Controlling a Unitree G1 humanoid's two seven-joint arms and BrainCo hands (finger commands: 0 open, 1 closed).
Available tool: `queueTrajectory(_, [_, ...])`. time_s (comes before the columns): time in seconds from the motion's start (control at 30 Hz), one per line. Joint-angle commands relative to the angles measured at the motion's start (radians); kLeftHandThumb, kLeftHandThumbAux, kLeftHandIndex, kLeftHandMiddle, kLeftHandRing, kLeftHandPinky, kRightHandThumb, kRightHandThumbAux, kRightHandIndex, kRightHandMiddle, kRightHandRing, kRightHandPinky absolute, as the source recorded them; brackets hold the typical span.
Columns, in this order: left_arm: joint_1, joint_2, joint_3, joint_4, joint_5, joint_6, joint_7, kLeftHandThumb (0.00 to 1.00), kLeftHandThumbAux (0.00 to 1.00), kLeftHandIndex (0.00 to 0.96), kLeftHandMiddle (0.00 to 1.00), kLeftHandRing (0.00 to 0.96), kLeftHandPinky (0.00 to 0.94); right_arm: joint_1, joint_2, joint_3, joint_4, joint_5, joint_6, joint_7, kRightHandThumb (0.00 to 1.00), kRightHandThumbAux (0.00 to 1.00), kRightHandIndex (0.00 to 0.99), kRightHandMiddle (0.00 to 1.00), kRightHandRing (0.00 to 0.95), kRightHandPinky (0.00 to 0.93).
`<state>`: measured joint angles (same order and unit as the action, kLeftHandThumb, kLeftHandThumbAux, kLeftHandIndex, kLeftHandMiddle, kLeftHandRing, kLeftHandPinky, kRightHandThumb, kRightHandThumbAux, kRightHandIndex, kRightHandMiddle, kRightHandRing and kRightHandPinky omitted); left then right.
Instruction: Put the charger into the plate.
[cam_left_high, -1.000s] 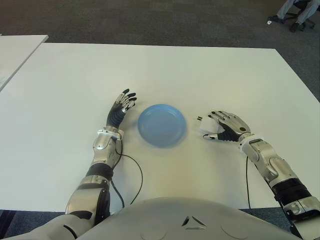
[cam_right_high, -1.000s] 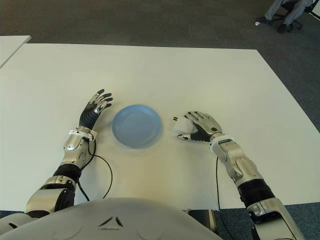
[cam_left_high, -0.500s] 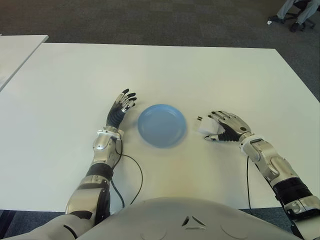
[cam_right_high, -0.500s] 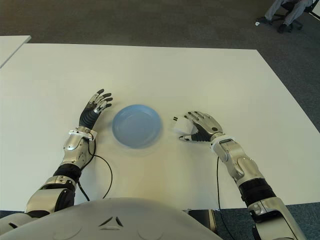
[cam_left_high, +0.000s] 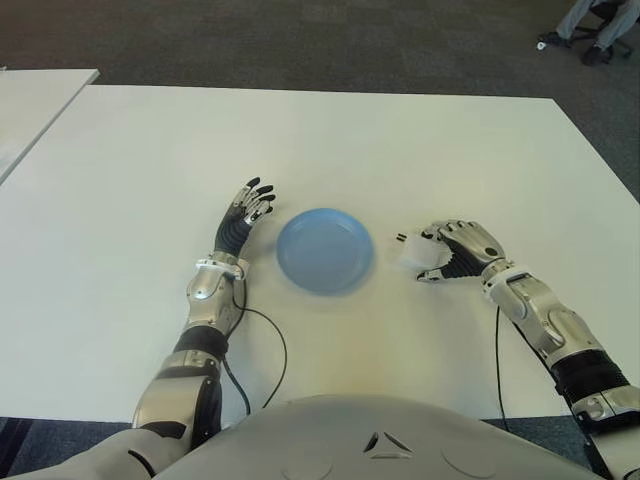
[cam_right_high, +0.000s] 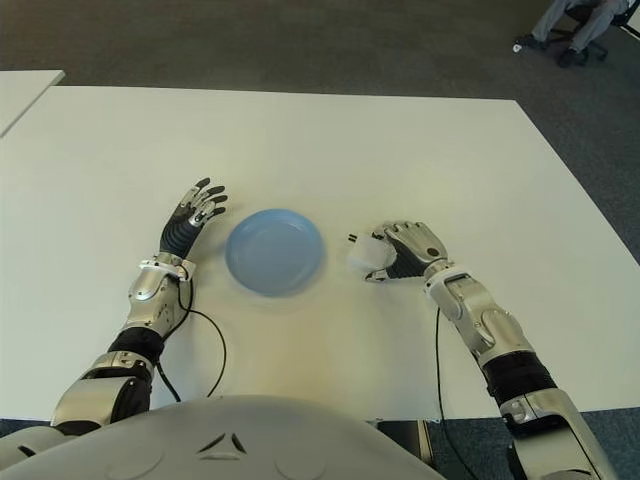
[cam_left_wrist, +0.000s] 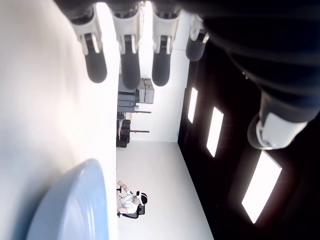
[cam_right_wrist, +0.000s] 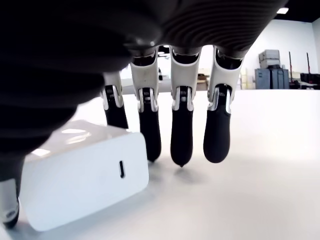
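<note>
A: Where's the charger (cam_right_wrist: 85, 175)?

B: On the tabletop (cam_left_high: 400, 140), just right of the blue plate (cam_left_high: 325, 250), not in it yet. White block, prongs pointing toward the plate. The right robot hand (cam_left_high: 452, 252) is arched over it.

A: Gripped?

B: Not clearly. In the right wrist view the fingers (cam_right_wrist: 181, 135) are curled down behind the block with tips near or at the tabletop, and the thumb shows at the near corner. The fingers are partly closed around it, but the charger sits flat on the surface. I'd call it closing in rather than a firm hold.

A: Why that pose?

B: My read: palm down, fingers on the far side and thumb on the near side, so it can pinch the block across its body and lift. The forearm comes in from the lower right and the wrist is low. The plate is near, so it's a short carry to the left.

A: Left hand?

B: The left robot hand (cam_left_high: 243, 215) is idle, just left of the plate, fingers straight and spread and holding nothing. The left wrist view shows the fingers extended and the plate rim beside it. It's out of the way.

A: Step?

B: Grasp in progress; lift and placing not done.
</note>
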<state>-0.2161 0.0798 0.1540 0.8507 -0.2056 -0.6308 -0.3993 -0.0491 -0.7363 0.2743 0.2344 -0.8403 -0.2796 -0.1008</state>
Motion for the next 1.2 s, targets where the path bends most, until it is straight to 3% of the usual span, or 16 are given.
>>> queueTrajectory(0.03, [0.02,-0.01,0.006,-0.001,-0.014,0.022,-0.014,0.0,0.481,0.026,0.187,0.202,0.211,0.009,-0.003,0.006,0.01,-0.052,0.051,-0.023,0.941,0.652,0.389,0.509,0.525,0.71])
queueTrajectory(0.2, [0.025,-0.014,0.006,-0.014,-0.017,0.022,-0.014,0.0,0.479,0.029,0.186,0.202,0.211,0.036,0.014,-0.008,-0.057,-0.095,0.11,-0.062,0.952,0.655,0.39,0.511,0.535,0.813])
queueTrajectory(0.77, [0.032,-0.017,0.014,-0.03,-0.033,0.025,-0.025,0.0,0.473,0.033,0.18,0.194,0.2,0.027,-0.029,0.042,-0.078,-0.231,0.155,-0.073,0.951,0.658,0.385,0.506,0.529,0.832])
queueTrajectory(0.8, [0.032,-0.017,0.014,-0.03,-0.034,0.026,-0.026,0.0,0.472,0.033,0.181,0.196,0.208,0.027,-0.028,0.042,-0.079,-0.233,0.157,-0.071,0.915,0.664,0.391,0.516,0.637,0.836])
queueTrajectory(0.9, [0.032,-0.018,0.016,-0.033,-0.034,0.028,-0.027,0.0,0.471,0.036,0.184,0.201,0.219,0.028,-0.026,0.041,-0.082,-0.236,0.163,-0.066,0.871,0.673,0.398,0.528,0.768,0.839])
queueTrajectory(1.2, [0.031,-0.025,0.024,-0.035,-0.032,0.031,-0.027,0.0,0.471,0.036,0.186,0.203,0.211,0.025,-0.023,0.035,-0.081,-0.228,0.17,-0.061,0.85,0.676,0.404,0.534,0.826,0.839])
